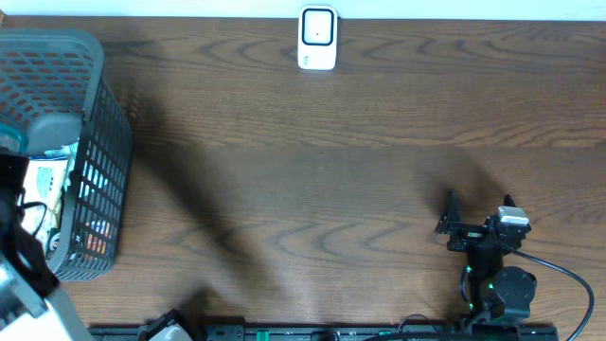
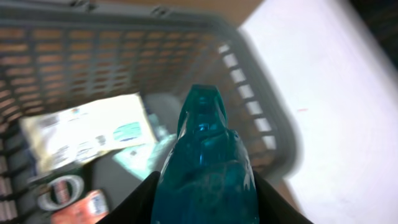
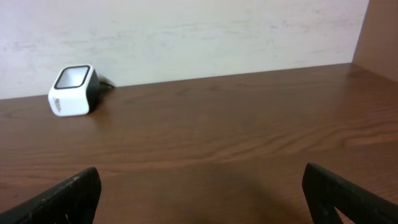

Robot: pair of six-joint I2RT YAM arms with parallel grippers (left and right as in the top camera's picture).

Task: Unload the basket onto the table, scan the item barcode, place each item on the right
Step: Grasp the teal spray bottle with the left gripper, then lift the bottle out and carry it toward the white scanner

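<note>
Right gripper [image 1: 478, 223] is hanging released over the worktop [image 1: 331, 170], lower right overhead. At far left, above the basket [image 1: 95, 142], left gripper [image 2: 205, 190] is grasping a teal item [image 2: 204, 137]. Scanner [image 1: 317, 38] is sitting top centre.

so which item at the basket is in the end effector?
The translucent teal item, gripped by the left end effector over the basket; the white printed packet and the orange pack lie loose inside it.

Smooth brown wood-grain table [image 1: 331, 142] with a low sheen, matt grey plastic lattice basket [image 1: 109, 142] at left, glossy white plastic scanner [image 1: 317, 38] at top centre, teal item [image 2: 208, 168] of translucent glossy plastic, slick white printed packet [image 2: 87, 134], pale matt mottled wall [image 3: 217, 31]
</note>
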